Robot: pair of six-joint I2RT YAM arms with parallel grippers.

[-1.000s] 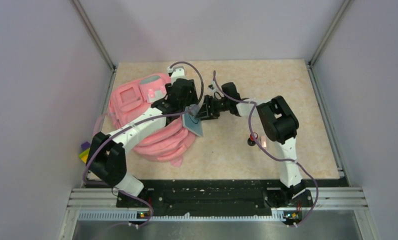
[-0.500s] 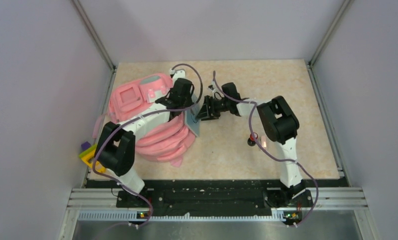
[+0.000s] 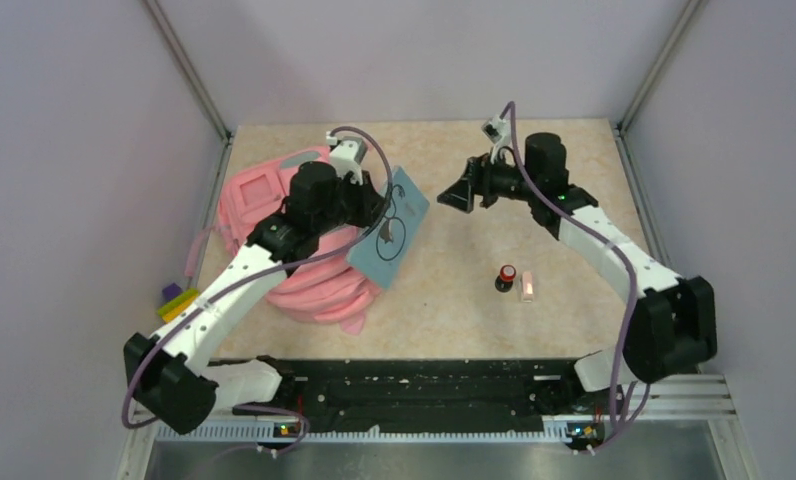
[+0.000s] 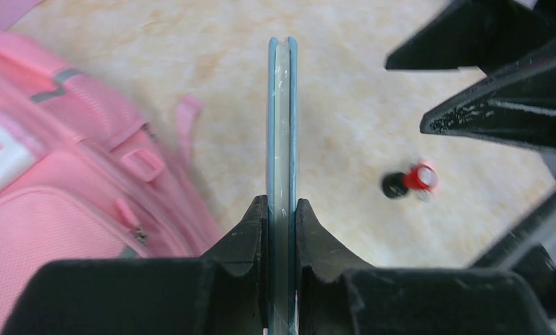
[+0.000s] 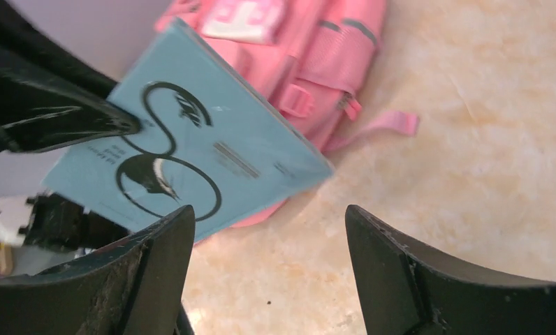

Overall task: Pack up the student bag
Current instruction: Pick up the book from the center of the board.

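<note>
A small black object with a red top stands on the beige marbled surface, right of centre, with a pale pinkish block just beside it; what either is, is too small to tell. Both stand well apart from the bag, under the span of the right arm. At the surface's left edge a yellow and purple thing peeks out beside the left arm.

A thin light-blue book with a black swan-like drawing on its cover hangs tilted in the air over the bag's right side, between the bag and the right tool. The left tool is clenched on this book, one finger on each cover, seen edge-on from the left wrist. The right tool's fingers are spread wide with nothing between them, and it points at the book from the right without touching it.

The large soft pink fabric student bag lies on the left half of the surface, its front pockets and white-pink patch facing up, a pink strap trailing toward the near edge. The left arm crosses over it and covers its middle, so I cannot tell whether it is open or what it holds.
</note>
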